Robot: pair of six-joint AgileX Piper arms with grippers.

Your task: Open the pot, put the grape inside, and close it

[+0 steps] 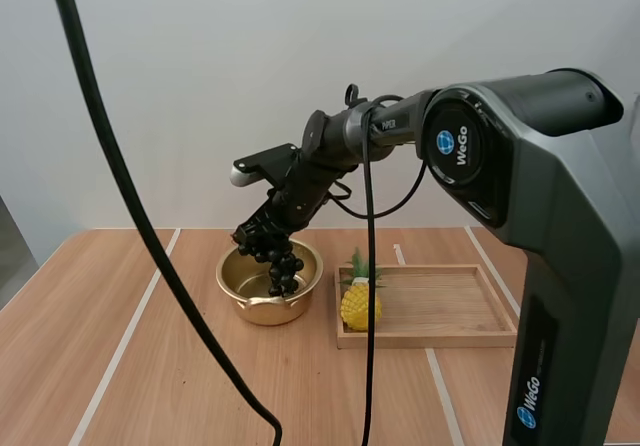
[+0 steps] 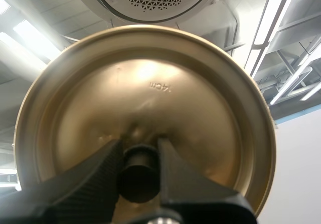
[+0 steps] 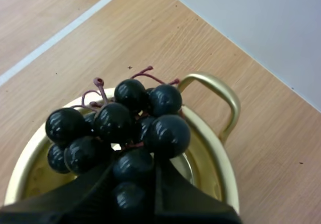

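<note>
The open gold pot [image 1: 245, 281] stands on the table left of the wooden tray. My right gripper [image 1: 262, 234] hangs over it, shut on a bunch of dark grapes [image 1: 281, 262] whose lower end dangles into the pot's mouth. In the right wrist view the grapes [image 3: 120, 128] are pinched between my fingers [image 3: 85, 189] above the pot's rim [image 3: 218, 156] and its handle [image 3: 228, 101]. In the left wrist view my left gripper [image 2: 140, 171] is shut on the black knob [image 2: 139, 176] of the gold lid [image 2: 150, 98], held up with its underside facing away.
A wooden tray [image 1: 450, 311] lies to the right of the pot, with a yellow toy pineapple [image 1: 360, 301] at its left end. Bare tabletop spreads to the left and front of the pot.
</note>
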